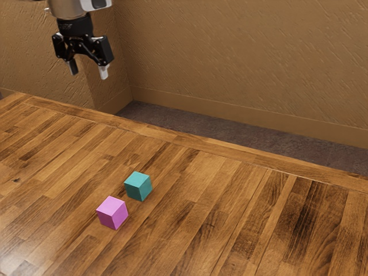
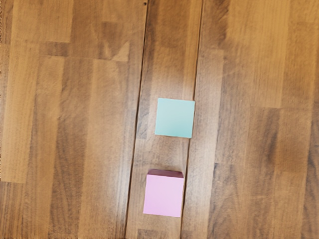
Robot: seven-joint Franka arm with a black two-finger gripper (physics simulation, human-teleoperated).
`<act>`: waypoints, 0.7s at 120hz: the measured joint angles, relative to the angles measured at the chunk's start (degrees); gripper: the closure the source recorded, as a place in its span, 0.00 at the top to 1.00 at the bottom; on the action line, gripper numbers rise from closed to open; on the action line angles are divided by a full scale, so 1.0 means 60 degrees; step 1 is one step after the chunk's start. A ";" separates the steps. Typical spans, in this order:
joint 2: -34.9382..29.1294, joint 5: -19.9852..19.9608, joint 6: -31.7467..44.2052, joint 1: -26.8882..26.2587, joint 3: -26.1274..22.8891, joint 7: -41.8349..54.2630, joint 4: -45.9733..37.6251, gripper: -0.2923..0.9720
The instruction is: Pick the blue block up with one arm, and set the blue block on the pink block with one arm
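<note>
The blue block (image 1: 138, 186), teal in colour, rests on the wooden table. Just in front of it, toward the exterior view's left, lies the pink block (image 1: 112, 212), a small gap apart. My gripper (image 1: 88, 69) hangs high above the table at the exterior view's upper left, far from both blocks, open with nothing between its fingers. From the wrist camera I look straight down on the blue block (image 2: 174, 117) and the pink block (image 2: 164, 193), one beside the other along the same plank.
The wooden table (image 1: 241, 218) stretches wide around the blocks. Its far edge runs diagonally across the exterior view, with grey floor (image 1: 247, 135) and a tan wall (image 1: 241, 52) behind it.
</note>
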 joint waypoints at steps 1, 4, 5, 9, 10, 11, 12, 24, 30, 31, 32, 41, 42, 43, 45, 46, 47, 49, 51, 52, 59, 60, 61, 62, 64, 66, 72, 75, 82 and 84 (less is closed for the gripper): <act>0.0000 0.0000 -0.0002 0.0005 0.0000 -0.0005 0.0002 0.77; -0.0004 0.0007 -0.0008 0.0023 -0.0004 -0.0016 0.0001 0.77; -0.0003 0.0010 -0.0009 0.0032 -0.0007 -0.0020 0.0003 0.77; -0.0002 0.0015 -0.0015 0.0057 -0.0010 -0.0034 0.0006 0.77; -0.0002 0.0013 -0.0017 0.0062 -0.0009 -0.0037 0.0005 0.77; -0.0003 0.0010 -0.0021 0.0062 -0.0003 -0.0040 0.0008 0.77; -0.0005 0.0008 -0.0025 0.0063 0.0001 -0.0043 0.0011 0.77; -0.0929 0.0074 -0.0641 0.0761 -0.0684 -0.0087 0.1901 0.77; -0.1209 0.0070 -0.0941 0.1745 -0.1561 -0.0116 0.2185 0.77; -0.1222 0.0063 -0.0983 0.1801 -0.1673 -0.0120 0.2142 0.77; -0.1230 0.0057 -0.1023 0.1831 -0.1769 -0.0125 0.2102 0.77; -0.1011 0.0046 -0.0905 0.1909 -0.2568 -0.0162 0.0941 0.77; -0.0991 0.0044 -0.0830 0.1893 -0.2624 -0.0166 0.0731 0.77; -0.0972 0.0041 -0.0740 0.1876 -0.2671 -0.0170 0.0496 0.77; -0.0938 0.0034 -0.0543 0.1843 -0.2747 -0.0178 0.0043 0.77; -0.0924 0.0030 -0.0445 0.1830 -0.2778 -0.0182 -0.0148 0.77; -0.0902 0.0024 -0.0338 0.1817 -0.2801 -0.0186 -0.0356 0.77; -0.0842 0.0012 -0.0127 0.1799 -0.2839 -0.0193 -0.0714 0.77; -0.0715 0.0003 0.0105 0.1791 -0.2867 -0.0201 -0.1055 0.77; -0.0623 -0.0002 0.0231 0.1789 -0.2878 -0.0205 -0.1214 0.77; 0.0135 -0.0035 0.1114 0.1769 -0.2909 -0.0229 -0.1861 0.77; 0.0251 -0.0039 0.1242 0.1763 -0.2908 -0.0232 -0.1908 0.77; 0.0359 -0.0043 0.1367 0.1758 -0.2907 -0.0236 -0.1946 0.77; 0.0460 -0.0047 0.1487 0.1753 -0.2906 -0.0239 -0.1976 0.77; 0.0643 -0.0056 0.1718 0.1748 -0.2905 -0.0245 -0.2024 0.77; 0.0823 -0.0072 0.1935 0.1749 -0.2902 -0.0251 -0.2054 0.77; 0.1535 -0.0123 0.2593 0.1804 -0.2869 -0.0250 -0.2096 0.77; 0.2000 -0.0160 0.2940 0.1864 -0.2869 -0.0232 -0.2104 0.77; 0.2958 -0.0270 0.3673 0.1928 -0.2851 -0.0180 -0.2101 0.77; 0.3193 -0.0291 0.3849 0.1936 -0.2844 -0.0164 -0.2053 0.77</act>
